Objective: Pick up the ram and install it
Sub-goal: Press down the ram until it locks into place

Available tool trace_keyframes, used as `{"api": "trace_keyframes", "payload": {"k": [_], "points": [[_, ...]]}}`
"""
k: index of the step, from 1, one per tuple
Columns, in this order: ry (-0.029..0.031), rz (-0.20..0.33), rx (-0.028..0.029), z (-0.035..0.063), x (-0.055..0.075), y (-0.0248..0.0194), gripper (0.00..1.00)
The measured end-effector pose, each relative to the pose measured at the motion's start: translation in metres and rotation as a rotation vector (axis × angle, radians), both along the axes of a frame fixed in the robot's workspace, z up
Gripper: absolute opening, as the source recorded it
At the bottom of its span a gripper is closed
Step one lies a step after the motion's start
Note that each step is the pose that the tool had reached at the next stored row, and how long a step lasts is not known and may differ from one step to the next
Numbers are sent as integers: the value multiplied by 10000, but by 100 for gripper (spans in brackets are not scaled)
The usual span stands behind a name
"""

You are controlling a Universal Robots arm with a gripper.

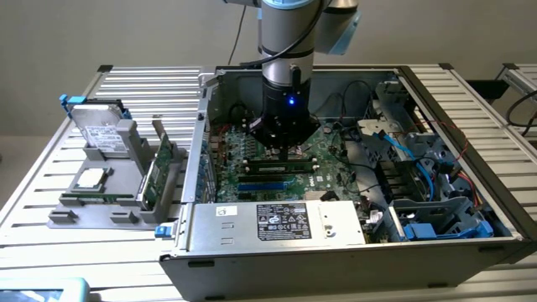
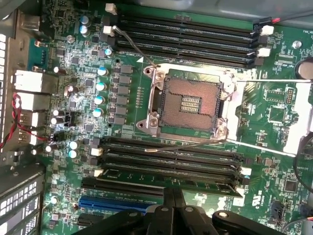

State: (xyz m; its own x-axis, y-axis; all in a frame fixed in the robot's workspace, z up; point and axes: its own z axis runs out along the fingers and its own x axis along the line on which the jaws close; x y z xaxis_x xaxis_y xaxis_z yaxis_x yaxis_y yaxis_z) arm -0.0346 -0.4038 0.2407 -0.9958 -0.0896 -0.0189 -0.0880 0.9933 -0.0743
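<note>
Gripper (image 1: pixel 290 150) hangs inside the open computer case (image 1: pixel 336 251) with its fingers closed, just above the ram (image 2: pixel 171 175); the ram lies in a motherboard (image 2: pixel 73 58) slot beside the CPU socket (image 2: pixel 190 104)

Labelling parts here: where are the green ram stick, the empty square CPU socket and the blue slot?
green ram stick (image 2: pixel 171 172), wrist view, top edge
empty square CPU socket (image 2: pixel 190 104), wrist view, contact field
blue slot (image 2: pixel 120 203), wrist view, middle

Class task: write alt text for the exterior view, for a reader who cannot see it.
A robot arm's shut gripper hangs just above the ram, which lies in a motherboard slot inside an open computer case. A grey rack of spare parts stands at the exterior view's left.
</note>
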Motion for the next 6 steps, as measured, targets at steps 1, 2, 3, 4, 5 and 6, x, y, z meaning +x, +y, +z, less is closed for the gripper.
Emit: {"api": "trace_keyframes", "payload": {"k": [1, 2, 3, 4, 5, 6], "points": [[1, -55, -8, 0, 0, 0, 11], [1, -59, -9, 0, 0, 0, 11], [1, -59, -9, 0, 0, 0, 11], [1, -59, -9, 0, 0, 0, 11], [1, -59, -9, 0, 0, 0, 11], [1, -59, -9, 0, 0, 0, 11]]}}
